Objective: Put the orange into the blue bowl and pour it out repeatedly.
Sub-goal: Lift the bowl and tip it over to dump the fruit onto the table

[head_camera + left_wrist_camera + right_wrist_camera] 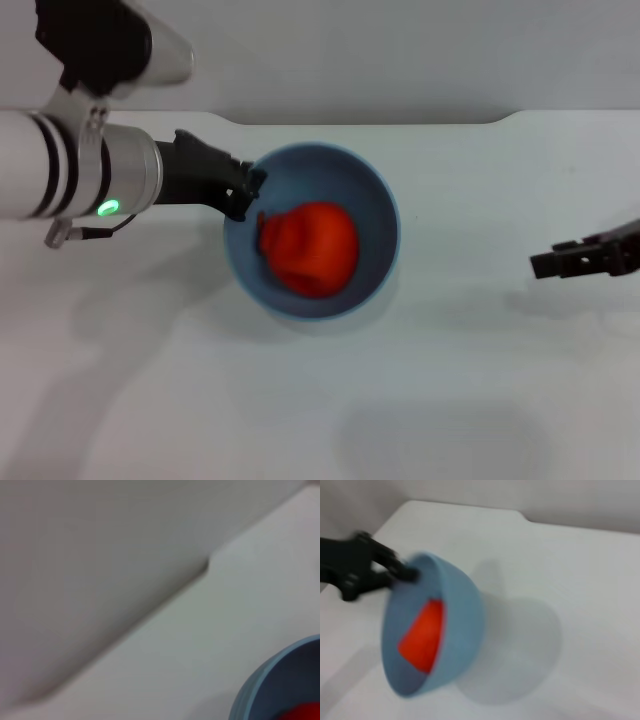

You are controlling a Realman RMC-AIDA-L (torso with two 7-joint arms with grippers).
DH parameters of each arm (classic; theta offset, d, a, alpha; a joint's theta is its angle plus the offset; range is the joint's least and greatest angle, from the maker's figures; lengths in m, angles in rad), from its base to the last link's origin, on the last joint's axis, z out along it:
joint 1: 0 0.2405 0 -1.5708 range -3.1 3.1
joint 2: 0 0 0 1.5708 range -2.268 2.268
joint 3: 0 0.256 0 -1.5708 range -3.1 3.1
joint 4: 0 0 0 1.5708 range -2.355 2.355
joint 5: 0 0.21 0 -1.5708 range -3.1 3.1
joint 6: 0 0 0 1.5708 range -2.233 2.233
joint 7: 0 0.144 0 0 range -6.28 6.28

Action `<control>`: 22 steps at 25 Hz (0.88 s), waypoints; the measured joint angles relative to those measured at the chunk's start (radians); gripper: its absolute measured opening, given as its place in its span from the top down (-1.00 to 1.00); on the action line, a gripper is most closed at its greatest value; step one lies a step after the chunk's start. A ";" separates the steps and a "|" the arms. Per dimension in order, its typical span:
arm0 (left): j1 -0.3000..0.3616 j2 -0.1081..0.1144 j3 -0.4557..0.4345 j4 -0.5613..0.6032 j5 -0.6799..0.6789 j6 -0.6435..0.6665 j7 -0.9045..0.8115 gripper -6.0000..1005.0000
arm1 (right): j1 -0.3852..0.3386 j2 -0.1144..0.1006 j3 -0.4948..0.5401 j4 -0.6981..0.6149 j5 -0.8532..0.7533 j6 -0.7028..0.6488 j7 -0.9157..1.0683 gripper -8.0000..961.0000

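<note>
The blue bowl (370, 200) is held up off the white table and tilted, its shadow lying on the table below. My left gripper (243, 192) is shut on the bowl's left rim. The orange (310, 248) rests inside the bowl against its lower wall. From the right wrist the bowl (462, 612) shows tipped on its side with the orange (422, 635) in it and the left gripper (402, 572) pinching its rim. The left wrist view catches only an edge of the bowl (260, 685) and a sliver of the orange (302, 712). My right gripper (550, 262) hovers at the right, apart from the bowl.
The white table (480, 400) has a back edge with a notch (225, 120) near the far left and another at the far right. Beyond it is a plain grey wall.
</note>
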 joint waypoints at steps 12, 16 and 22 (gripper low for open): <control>0.240 0.001 0.316 0.076 0.014 -0.571 0.363 0.99 | -0.027 0.000 0.120 0.039 -0.121 -0.013 0.001 0.04; 0.310 0.000 0.478 -0.008 0.077 -0.985 0.538 0.99 | -0.016 -0.007 0.119 0.098 -0.143 -0.014 0.001 0.04; 0.263 -0.008 0.706 -0.320 0.195 -1.651 0.736 0.99 | -0.015 -0.013 0.126 0.128 -0.152 -0.014 0.003 0.04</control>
